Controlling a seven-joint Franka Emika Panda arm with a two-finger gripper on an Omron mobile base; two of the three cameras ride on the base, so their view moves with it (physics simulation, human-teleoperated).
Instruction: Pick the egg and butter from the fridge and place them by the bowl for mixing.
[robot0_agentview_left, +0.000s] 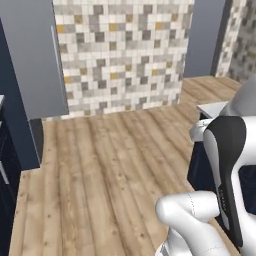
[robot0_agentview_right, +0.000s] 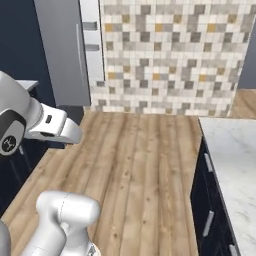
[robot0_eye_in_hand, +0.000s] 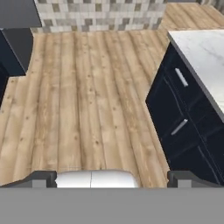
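The fridge is a tall grey appliance at the far left with its door shut and a slim vertical handle; it also stands at the upper left of the right base view. The egg, the butter and the bowl are out of view. My gripper hangs open above the wooden floor, its two dark fingertips far apart with nothing between them. It is well short of the fridge, whose grey corner lies at the hand view's top left.
A dark navy cabinet island with a white marble top stands on the right. More navy cabinets line the left. A mosaic-tiled wall closes the far end of the plank floor.
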